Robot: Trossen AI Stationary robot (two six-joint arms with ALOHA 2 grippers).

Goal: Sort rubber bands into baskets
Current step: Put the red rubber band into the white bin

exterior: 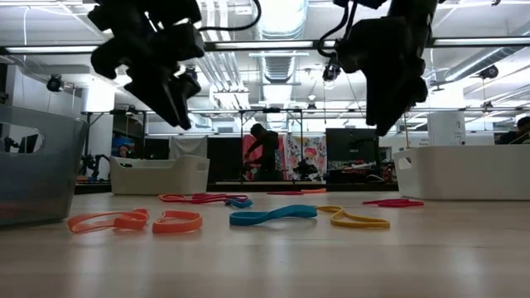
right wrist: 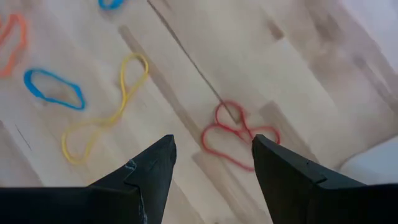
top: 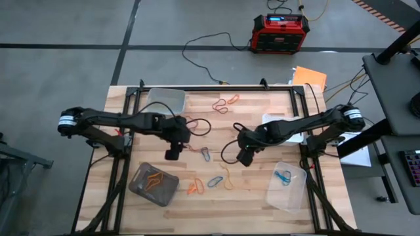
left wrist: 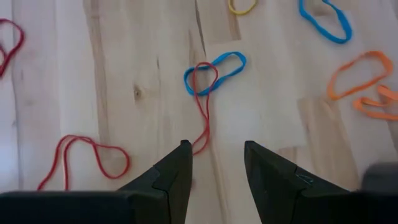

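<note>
The open left gripper (left wrist: 214, 163) hovered above a long red rubber band (left wrist: 203, 102) stretching straight ahead; the right gripper (right wrist: 214, 158) waited apart, empty.

White basket (top: 283, 124) half hidden beneath right arm (top: 298, 124)

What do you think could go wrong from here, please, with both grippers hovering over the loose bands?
1. Under the open left gripper, a red rubber band lies threaded across a blue rubber band; a pinch there might lift both colours together.
2. The open right gripper hangs above a twisted red band lying flat on the table; its fingertips may slide over it and miss.
</note>
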